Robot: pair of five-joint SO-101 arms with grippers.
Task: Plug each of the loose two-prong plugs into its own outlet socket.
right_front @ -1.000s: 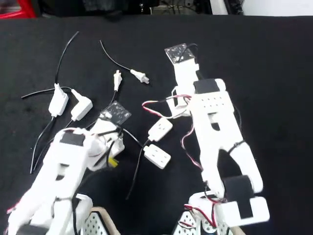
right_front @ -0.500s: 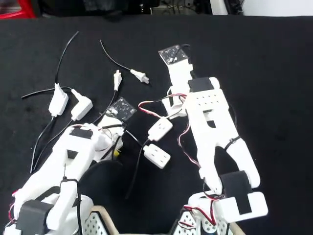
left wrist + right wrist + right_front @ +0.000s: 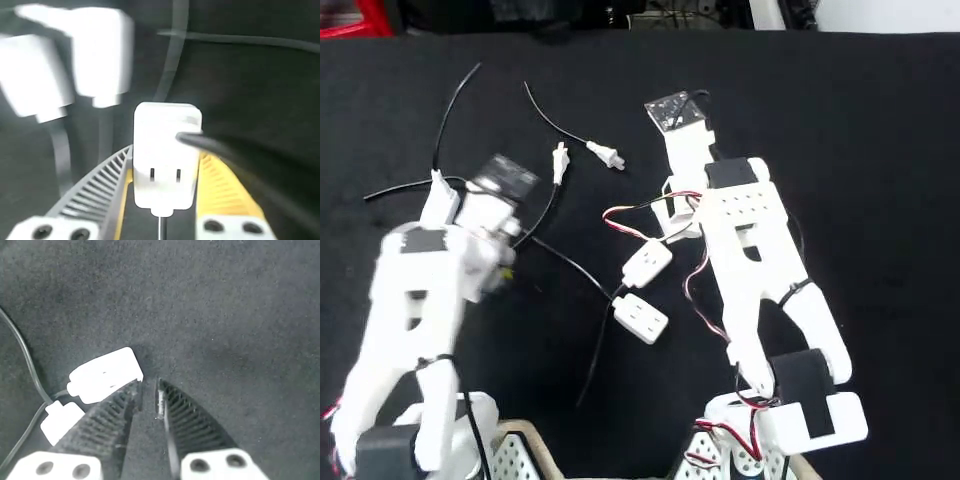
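My left gripper (image 3: 165, 155) is shut on a white outlet socket (image 3: 167, 150) whose two slots face the camera; a black cable (image 3: 235, 150) crosses in front of it. Just beyond it lie two more white sockets (image 3: 100, 55). In the high view the left arm (image 3: 420, 280) stands over the left pair of sockets (image 3: 438, 200). Two loose two-prong plugs (image 3: 558, 158) (image 3: 610, 156) lie at the far middle. My right gripper (image 3: 148, 385) hovers close to the cloth, fingers almost together with nothing between them, beside a white socket (image 3: 105, 375).
Two white sockets (image 3: 648, 262) (image 3: 642, 318) lie in the middle between the arms, with black cables (image 3: 570, 265) trailing across the black cloth. The right arm (image 3: 745, 230) stretches far up the middle. A smaller white piece (image 3: 60, 422) on a cable lies near the right gripper.
The left arm has swung from the middle to the left, toward the left pair of sockets. The right arm shifted slightly left, then held still.
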